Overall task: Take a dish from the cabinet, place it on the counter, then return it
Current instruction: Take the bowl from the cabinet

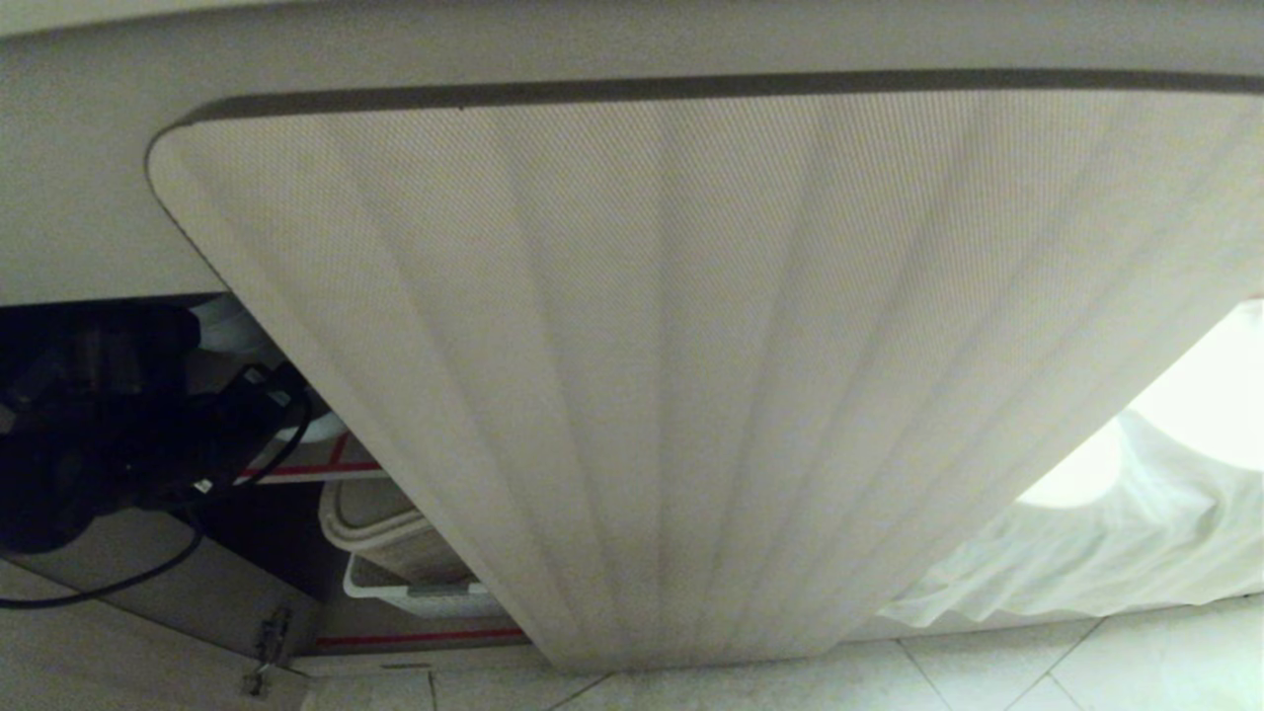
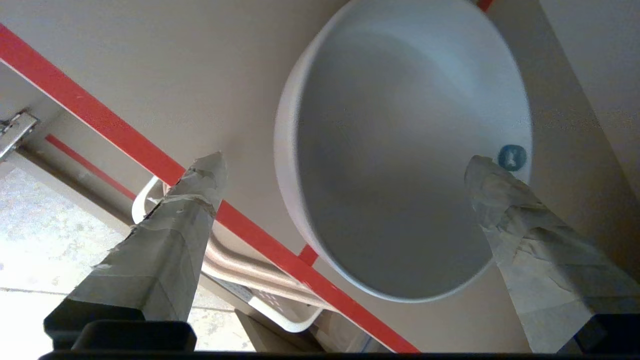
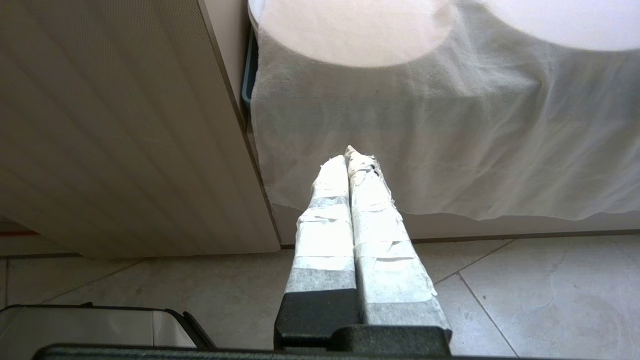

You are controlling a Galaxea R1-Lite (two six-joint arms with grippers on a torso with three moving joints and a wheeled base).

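Left gripper [image 2: 345, 165], jaws wide apart, straddles the white bowl [image 2: 400, 150] on the cabinet shelf [image 2: 175, 75]; one fingertip [image 2: 492, 180] at 3 o'clock overlaps the rim. Risk: closing off-center tips the bowl. Right gripper [image 3: 352, 157], jaws together, idles beside the ribbed door [image 3: 125, 125].

Item count, as observed from the floor:

- One white dish [image 2: 400, 150], bearing one blue mark [image 2: 512, 157] near its rim at 3 o'clock.
- Two red-edged shelves [image 1: 326, 470] inside the cabinet, stacked at 8 o'clock of the door.
- One ribbed cabinet door [image 1: 691, 395].
- One white perforated basket [image 1: 415, 592].
- One draped white cloth [image 1: 1116, 553] at 4 o'clock.
- Two grippers: left gripper [image 2: 345, 165], right gripper [image 3: 352, 160], two taped fingers [image 2: 170, 240] each.
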